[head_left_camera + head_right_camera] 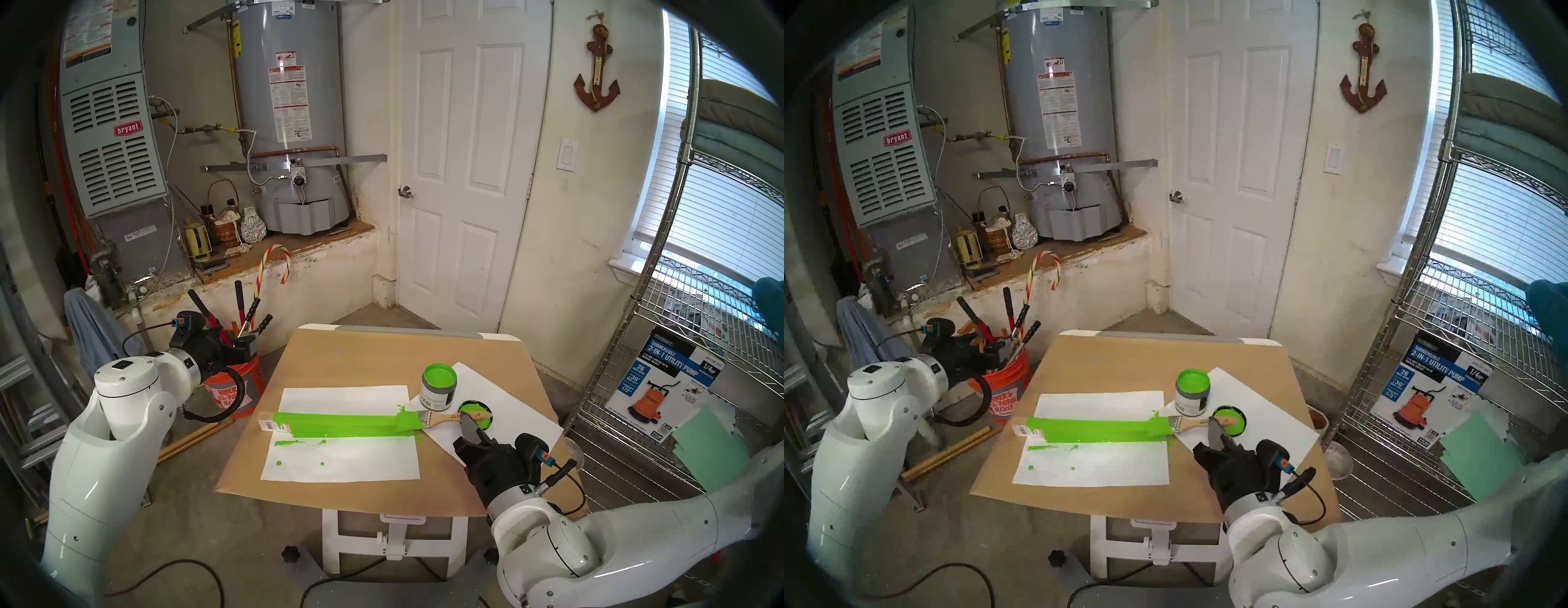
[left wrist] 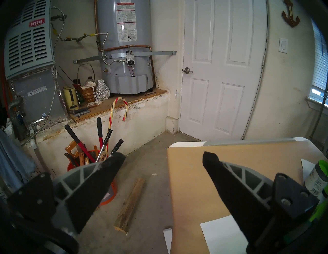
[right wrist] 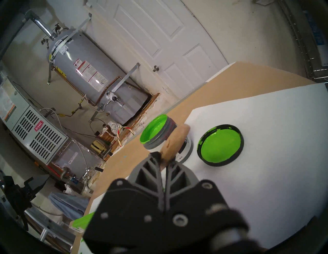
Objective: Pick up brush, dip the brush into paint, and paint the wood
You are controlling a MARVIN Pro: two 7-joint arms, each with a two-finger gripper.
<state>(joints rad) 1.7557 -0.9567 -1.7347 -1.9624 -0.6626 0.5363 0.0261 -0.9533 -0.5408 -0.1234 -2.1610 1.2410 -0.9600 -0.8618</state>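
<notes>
The brush (image 1: 441,417) lies across the right end of the wood (image 1: 339,422), its green bristles on the painted strip. My right gripper (image 1: 466,421) is shut on the brush's pale handle (image 3: 175,140), low over the table. The wood is coated green, with a barcode sticker at its left end. The open paint jar (image 1: 438,388) stands just behind the brush, and also shows in the right wrist view (image 3: 159,138). My left gripper (image 2: 163,157) is open and empty, held off the table's left side (image 1: 248,339).
The jar's lid (image 1: 476,414) lies green side up under the brush handle. White paper sheets (image 1: 339,458) cover brown cardboard (image 1: 360,356). An orange bucket (image 1: 237,395) of tools stands left of the table. A wire shelf (image 1: 636,382) stands right.
</notes>
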